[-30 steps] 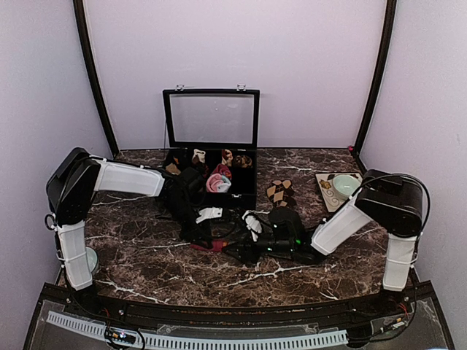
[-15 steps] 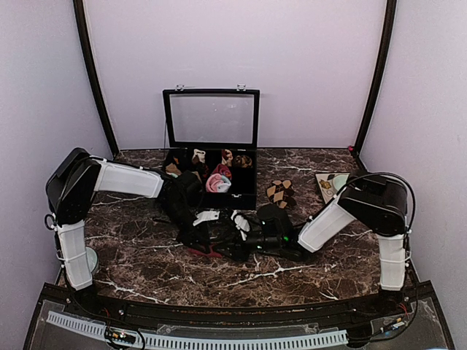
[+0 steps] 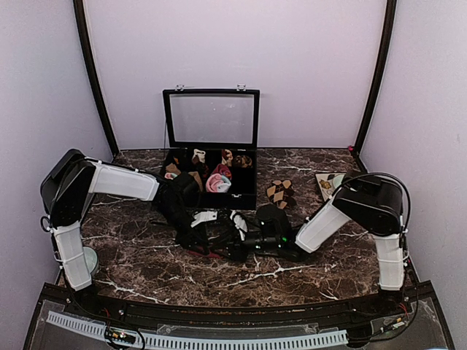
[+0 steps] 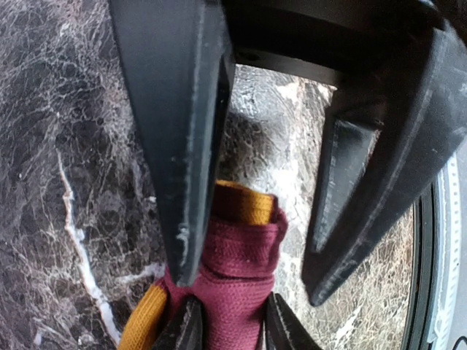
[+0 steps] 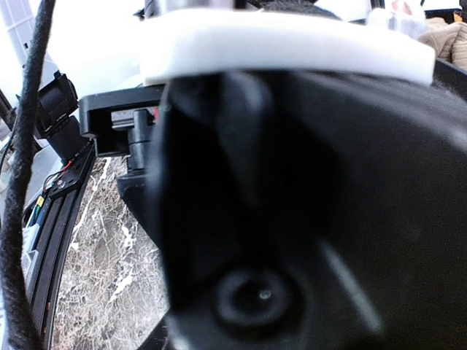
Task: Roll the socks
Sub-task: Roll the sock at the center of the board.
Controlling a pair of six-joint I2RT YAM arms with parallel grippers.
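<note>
The magenta sock (image 4: 241,266) is rolled up with an orange layer showing at its top end. It stands between the fingers of my left gripper (image 4: 250,284). The left finger touches the roll, the right one stands off it, so these jaws are open. Two smaller dark fingertips (image 4: 186,328) of my right gripper pinch the roll from both sides lower down. In the top view both grippers meet at mid-table, the left gripper (image 3: 198,237) and the right gripper (image 3: 222,250), over a sliver of the magenta sock (image 3: 206,252). The brown-and-beige diamond socks (image 3: 281,193) lie right of the box. The right wrist view is blocked by a dark arm body.
A black box (image 3: 252,191) with its glass lid (image 3: 211,117) raised stands at the back centre and holds a pink-and-white sock roll (image 3: 217,182) and other rolls. A pale green bowl (image 3: 344,184) sits on a patterned mat at the right. The marble table's front edge (image 3: 233,302) lies below the grippers.
My right arm has slid left until its gripper meets the left one, and its jaws have narrowed onto the sock. The left jaws have widened a little.
</note>
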